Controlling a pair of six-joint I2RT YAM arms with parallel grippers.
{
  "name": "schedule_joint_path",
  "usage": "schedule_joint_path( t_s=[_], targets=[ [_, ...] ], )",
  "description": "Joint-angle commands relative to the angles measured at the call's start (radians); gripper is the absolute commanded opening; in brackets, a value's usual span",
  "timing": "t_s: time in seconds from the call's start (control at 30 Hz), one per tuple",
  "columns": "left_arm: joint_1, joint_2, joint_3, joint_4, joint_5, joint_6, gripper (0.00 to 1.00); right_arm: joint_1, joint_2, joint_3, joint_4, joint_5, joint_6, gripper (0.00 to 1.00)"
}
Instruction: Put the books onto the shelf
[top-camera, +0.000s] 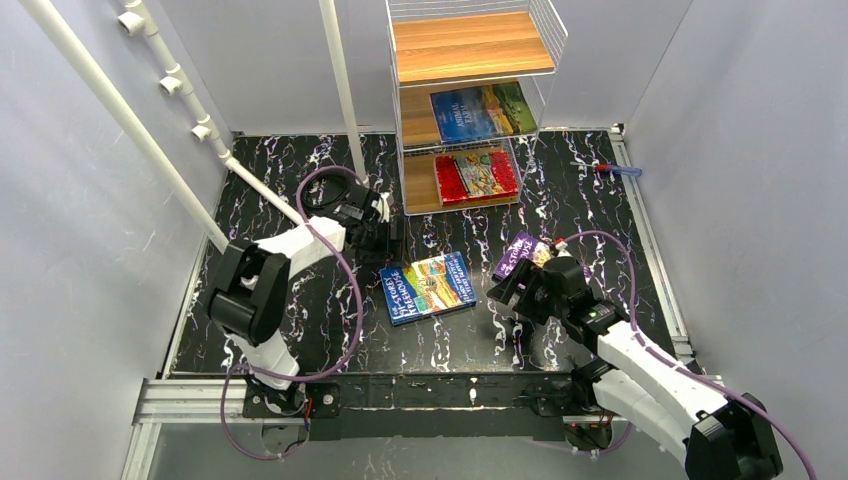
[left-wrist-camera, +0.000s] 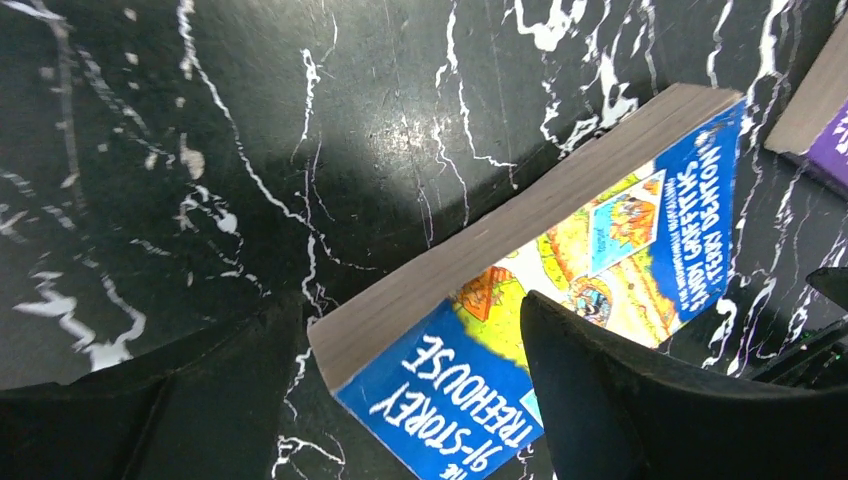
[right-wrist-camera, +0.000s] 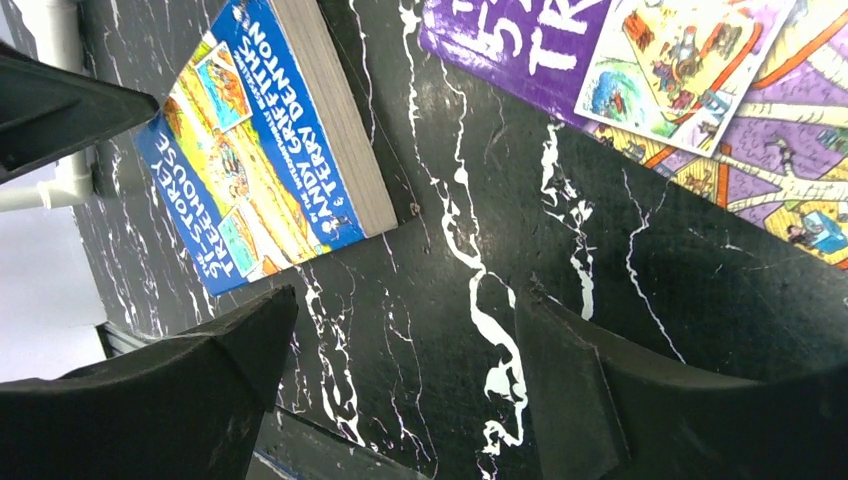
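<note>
The shelf (top-camera: 470, 48) stands at the back with the blue "Animal Farm" book (top-camera: 483, 110) on its middle board and the red book (top-camera: 476, 176) on the bottom board. The blue cartoon book (top-camera: 428, 287) lies flat on the table. My left gripper (top-camera: 378, 235) is open, its fingers astride that book's (left-wrist-camera: 560, 240) corner, one finger (left-wrist-camera: 620, 400) over the cover; the left gripper (left-wrist-camera: 412, 300) holds nothing. A purple book (top-camera: 522, 255) lies further right. My right gripper (top-camera: 505, 290) hangs open beside it over bare table, with the purple book (right-wrist-camera: 700, 80) and blue book (right-wrist-camera: 260, 140) ahead of the right gripper (right-wrist-camera: 405, 300).
A white pipe frame (top-camera: 180, 90) slants over the left side and a pipe (top-camera: 343, 90) stands left of the shelf. A small red-and-blue tool (top-camera: 610, 168) lies at the back right. Grey walls close in both sides. Purple cables loop from each arm.
</note>
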Motion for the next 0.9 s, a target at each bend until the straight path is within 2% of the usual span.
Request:
schedule_joint_path(
  t_s=[0.0, 0.17, 0.4, 0.5, 0.6, 0.7, 0.77, 0.8, 0.87],
  targets=[
    [-0.011, 0.06, 0.013, 0.003, 0.105, 0.013, 0.77, 0.016, 0.017, -0.026, 0.025, -0.044, 0.065, 0.87],
    [-0.069, -0.062, -0.103, 0.005, 0.116, -0.059, 0.75, 0.039, 0.029, -0.069, 0.067, -0.066, 0.103, 0.85],
    [-0.22, -0.346, -0.302, -0.038, 0.128, -0.193, 0.74, 0.073, 0.068, -0.137, 0.216, -0.108, 0.153, 0.85],
    [-0.262, -0.436, -0.34, -0.055, 0.203, -0.227, 0.74, 0.079, 0.137, -0.143, 0.327, -0.117, 0.172, 0.85],
    [-0.26, -0.496, -0.31, -0.14, 0.111, -0.212, 0.75, 0.082, 0.265, -0.112, 0.416, -0.137, 0.156, 0.86],
    [-0.225, -0.487, -0.265, -0.188, -0.053, -0.198, 0.76, 0.091, 0.378, -0.073, 0.482, -0.162, 0.137, 0.86],
    [-0.182, -0.433, -0.251, -0.146, -0.06, -0.182, 0.76, 0.105, 0.438, -0.035, 0.496, -0.161, 0.126, 0.86],
    [-0.161, -0.398, -0.246, -0.117, -0.038, -0.171, 0.81, 0.116, 0.465, -0.019, 0.495, -0.154, 0.118, 0.86],
    [-0.136, -0.334, -0.228, -0.075, 0.004, -0.146, 0.82, 0.13, 0.506, 0.002, 0.505, -0.149, 0.118, 0.86]
  ],
)
